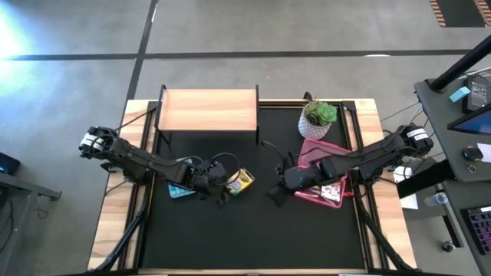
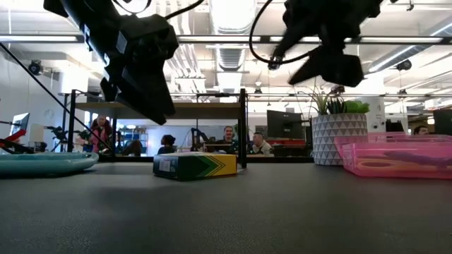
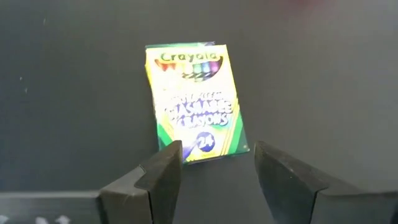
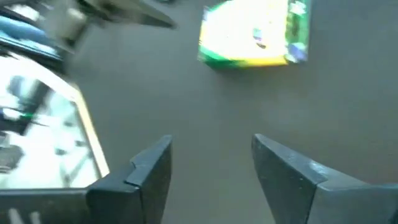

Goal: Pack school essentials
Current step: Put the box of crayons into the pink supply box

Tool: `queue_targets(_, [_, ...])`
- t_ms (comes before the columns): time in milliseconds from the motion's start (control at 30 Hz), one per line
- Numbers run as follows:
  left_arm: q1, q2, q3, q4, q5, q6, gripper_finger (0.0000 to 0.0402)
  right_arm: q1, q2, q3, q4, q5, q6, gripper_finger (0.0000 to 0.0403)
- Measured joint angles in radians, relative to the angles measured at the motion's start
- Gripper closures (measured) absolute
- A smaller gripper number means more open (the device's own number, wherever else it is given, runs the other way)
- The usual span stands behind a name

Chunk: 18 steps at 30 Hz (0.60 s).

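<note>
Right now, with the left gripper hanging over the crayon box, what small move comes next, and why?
Probably lower the left gripper straight down. Its jaws stand open and empty, with the crayon box lying flat on the mat just ahead of the fingertips, untouched. The right gripper hovers open near the pink tray.

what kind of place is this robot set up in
Probably an open-plan lab or office workshop. Beyond the black table the low view shows people seated at desks, computer monitors and exposed ceiling ducts with strip lights.
</note>
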Motion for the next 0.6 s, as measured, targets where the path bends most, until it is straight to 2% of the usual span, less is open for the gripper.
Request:
queue_targets(100, [0.0, 0.0, -0.003, 0.0, 0.0, -0.026, 0.0219, -0.002, 0.0, -0.031, 0.115, 0.036, 0.018, 0.0182])
queue_targets(200, [0.0, 0.0, -0.003, 0.001, 0.002, -0.026, 0.0219, -0.002, 0.009, -0.036, 0.114, 0.1, 0.02, 0.0177])
queue_targets(333, [0.0, 0.0, -0.003, 0.0, 0.008, -0.026, 0.0219, -0.002, 0.033, -0.033, 0.109, 0.112, -0.001, 0.0177])
queue_targets(433, [0.0, 0.0, -0.002, 0.0, 0.037, -0.005, 0.0219, -0.001, 0.057, -0.011, 0.111, 0.107, -0.134, 0.0175])
queue_targets(600, [0.0, -0.009, 0.0, -0.003, 0.081, 0.001, 0.0219, 0.001, 0.094, 0.031, 0.11, 0.103, -0.489, 0.0174])
